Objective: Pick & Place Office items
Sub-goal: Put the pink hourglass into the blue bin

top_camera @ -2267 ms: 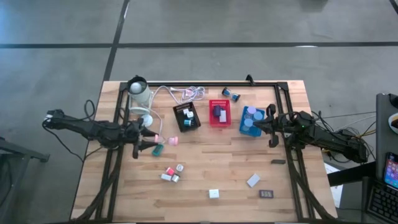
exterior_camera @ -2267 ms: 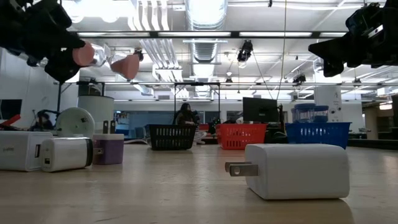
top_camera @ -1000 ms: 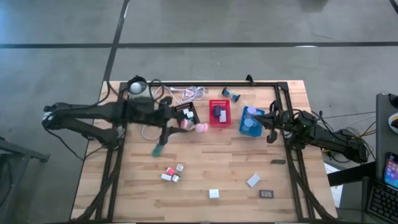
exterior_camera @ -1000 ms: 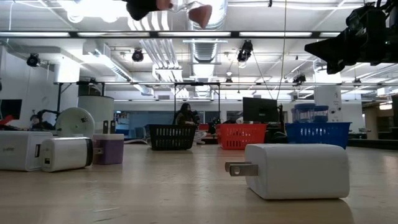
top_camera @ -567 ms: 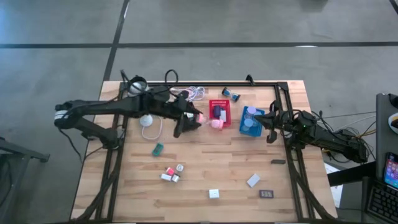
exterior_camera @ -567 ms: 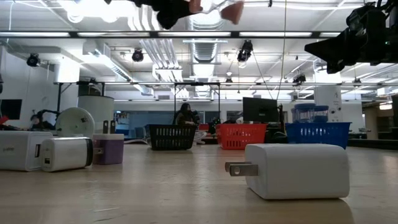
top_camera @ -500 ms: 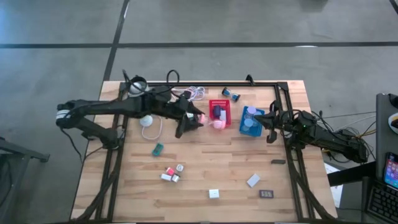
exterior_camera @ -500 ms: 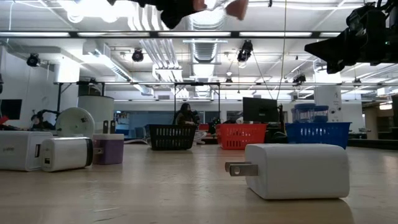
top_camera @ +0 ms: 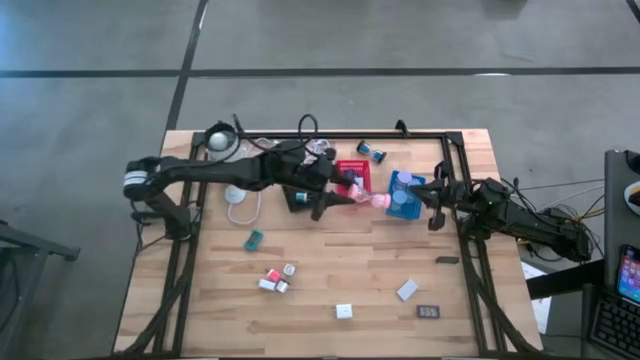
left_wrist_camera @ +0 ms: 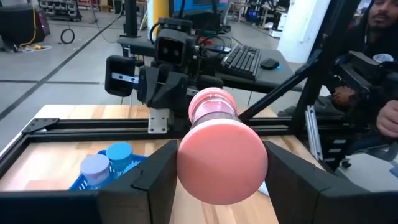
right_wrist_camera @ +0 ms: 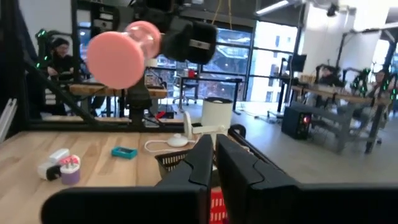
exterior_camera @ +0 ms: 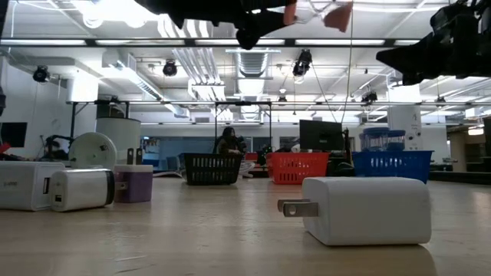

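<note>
My left gripper (top_camera: 352, 196) is shut on a pink-capped sand timer and holds it high over the gap between the red tray (top_camera: 352, 170) and the blue tray (top_camera: 400, 207). From table height, the timer (exterior_camera: 318, 11) shows at the very top of the low view. The blue tray holds blue- and lavender-capped sand timers. My right gripper (top_camera: 432, 203) hangs shut just right of the blue tray, with nothing in it. Other office items lie on the table: a teal block (top_camera: 254, 239), a small cluster (top_camera: 277, 278) and white blocks (top_camera: 344, 311). My left gripper pinches the pink-capped timer between its two fingers (left_wrist_camera: 155, 180), on the sides of the timer's near end (left_wrist_camera: 186, 163). The fingers come level from the table's left, and the timer sticks out beyond them along their line. It is lifted clear of the table and trays.
The black tray (top_camera: 297, 200) lies partly under my left arm. A white coiled cable (top_camera: 318, 148) and a white cylinder (top_camera: 219, 141) are at the far left. A white block (top_camera: 407, 290) and dark rectangles (top_camera: 429, 312) lie near the right front. A black frame (top_camera: 455, 150) rims the table.
My left gripper has carried the pink-capped sand timer toward the table's right edge, from left of the black tray to the gap between the red and blue trays. It has stayed shut on the timer, which remains high above the table.
</note>
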Action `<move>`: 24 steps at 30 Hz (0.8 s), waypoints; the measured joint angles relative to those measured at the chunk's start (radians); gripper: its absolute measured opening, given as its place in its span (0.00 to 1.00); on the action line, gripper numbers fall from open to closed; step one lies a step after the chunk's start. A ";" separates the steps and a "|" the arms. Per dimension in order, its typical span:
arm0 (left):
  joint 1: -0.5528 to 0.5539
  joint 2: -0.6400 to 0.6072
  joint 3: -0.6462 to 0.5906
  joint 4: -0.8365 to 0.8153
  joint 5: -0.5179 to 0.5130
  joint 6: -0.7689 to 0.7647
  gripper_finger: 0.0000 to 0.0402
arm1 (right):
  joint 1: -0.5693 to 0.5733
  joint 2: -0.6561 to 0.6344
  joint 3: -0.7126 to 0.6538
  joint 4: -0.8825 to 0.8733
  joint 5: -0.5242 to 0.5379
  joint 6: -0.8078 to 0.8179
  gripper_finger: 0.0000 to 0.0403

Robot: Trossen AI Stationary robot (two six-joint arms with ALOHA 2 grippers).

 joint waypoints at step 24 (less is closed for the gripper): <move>0.073 0.079 0.076 0.125 0.018 -0.130 0.51 | 0.002 0.122 0.054 0.211 -0.106 -0.404 0.84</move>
